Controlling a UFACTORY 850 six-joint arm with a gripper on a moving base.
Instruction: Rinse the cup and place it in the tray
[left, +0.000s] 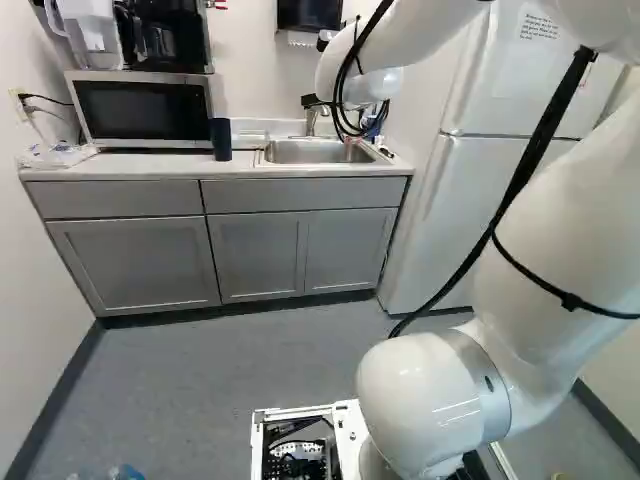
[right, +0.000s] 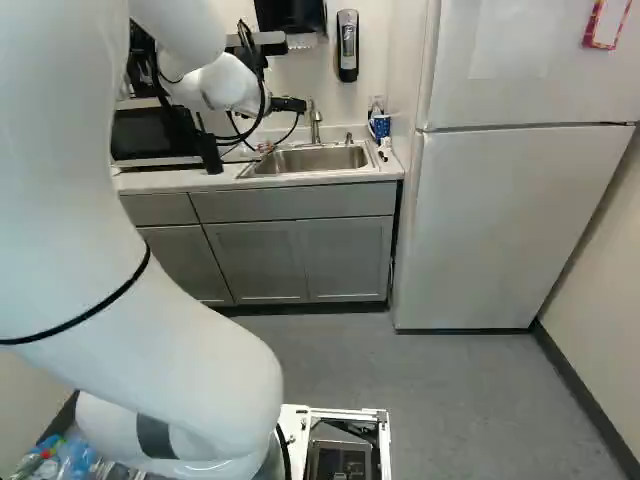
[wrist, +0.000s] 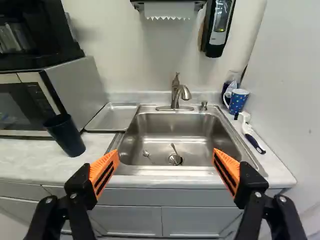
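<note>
The pincer (right: 289, 104) gaped empty, facing the sink (wrist: 150, 130). At the upper left of the left base view, a dark cup (left: 221, 140) stood on the countertop (left: 130, 168) beside the microwave (left: 145, 110).

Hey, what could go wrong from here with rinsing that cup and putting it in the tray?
The open claw might go for the wrong cup: a dark tumbler stands by the microwave, and a blue dotted mug beside the sink. Reaching for the mug could knock the brush close by. The tall tumbler might tip if bumped.
</note>
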